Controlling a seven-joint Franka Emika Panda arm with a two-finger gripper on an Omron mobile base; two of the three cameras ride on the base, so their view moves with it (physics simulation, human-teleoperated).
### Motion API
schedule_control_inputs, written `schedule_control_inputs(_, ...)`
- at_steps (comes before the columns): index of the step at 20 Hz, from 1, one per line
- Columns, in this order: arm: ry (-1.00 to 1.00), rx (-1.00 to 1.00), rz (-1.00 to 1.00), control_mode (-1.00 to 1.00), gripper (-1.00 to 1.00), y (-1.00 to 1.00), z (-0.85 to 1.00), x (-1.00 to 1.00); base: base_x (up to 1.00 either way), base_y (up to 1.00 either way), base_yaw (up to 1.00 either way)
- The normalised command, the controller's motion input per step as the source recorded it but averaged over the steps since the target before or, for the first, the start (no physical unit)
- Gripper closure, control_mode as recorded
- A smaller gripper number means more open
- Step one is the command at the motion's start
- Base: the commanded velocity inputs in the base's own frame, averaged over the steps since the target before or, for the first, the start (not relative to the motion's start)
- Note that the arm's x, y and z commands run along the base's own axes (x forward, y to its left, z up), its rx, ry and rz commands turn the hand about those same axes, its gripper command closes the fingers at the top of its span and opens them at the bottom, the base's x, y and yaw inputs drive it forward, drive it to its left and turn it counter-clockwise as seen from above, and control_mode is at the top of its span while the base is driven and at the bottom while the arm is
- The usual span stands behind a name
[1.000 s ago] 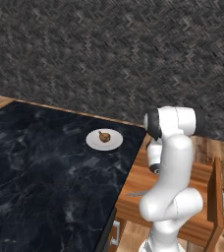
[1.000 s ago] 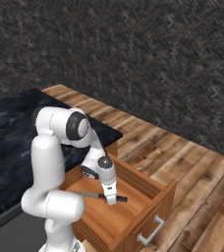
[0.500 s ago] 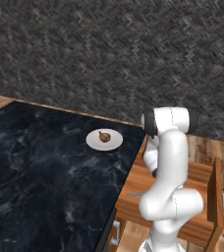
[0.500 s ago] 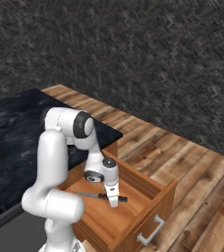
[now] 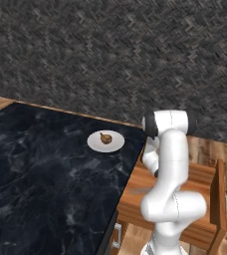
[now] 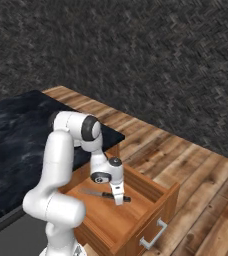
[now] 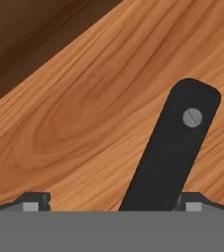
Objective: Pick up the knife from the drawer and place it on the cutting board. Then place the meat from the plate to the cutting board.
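Dark herringbone wall behind, wood plank floor, black marble surface [image 5: 41,169] to the left. Plate [image 5: 105,141] sat near the surface's far right corner with the meat [image 5: 105,138] on it. Cutting board couldn't be made out.

Drawer [image 6: 151,200] was pulled open, to the right of the surface's edge, reddish-brown wood inside. Knife [image 6: 105,194] lay flat on the drawer floor, grey blade toward the left, dark handle toward the right in the right base view. Its long axis ran roughly along the depth of the drawer.

Hand [image 6: 118,199] was down inside the drawer, pointing downward right over the handle end of the knife. Fingers were spread wide, nothing pinched. In the hand view the knife handle [image 7: 175,147] with its rivet ran up from the bottom edge, slanted, sitting between the two fingertips [image 7: 33,203] but closer to the right one. So the handle lay straight below the hand, off-centre toward one finger, and its axis crossed the line between the fingers rather than running along it.

Judgement: step in hand was the knife grasp, not yet closed. Next move likely needs a last bit of descent and a squeeze across the handle. Contact between fingertips and drawer floor couldn't be told.
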Motion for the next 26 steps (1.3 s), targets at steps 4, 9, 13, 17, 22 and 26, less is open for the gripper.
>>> schedule_control_inputs(4,0.00,0.05,0.00,-1.00,-1.00,-0.08,-0.45,-0.04,0.00,0.00,0.00)
schedule_control_inputs(9,0.06,0.02,0.00,-1.00,-1.00,-0.05,-0.57,-0.01,0.00,0.00,0.00)
schedule_control_inputs(13,0.08,0.00,0.00,-1.00,1.00,0.00,-0.70,0.00,0.00,0.00,0.00)
schedule_control_inputs(17,0.00,0.00,0.00,-1.00,1.00,0.00,-0.50,0.00,0.00,0.00,0.00)
schedule_control_inputs(22,0.00,0.00,0.00,-1.00,1.00,0.00,-0.39,0.00,0.00,0.00,0.00)
schedule_control_inputs(26,-0.01,0.00,-0.01,-1.00,1.00,-0.04,-0.30,0.00,0.00,0.00,0.00)
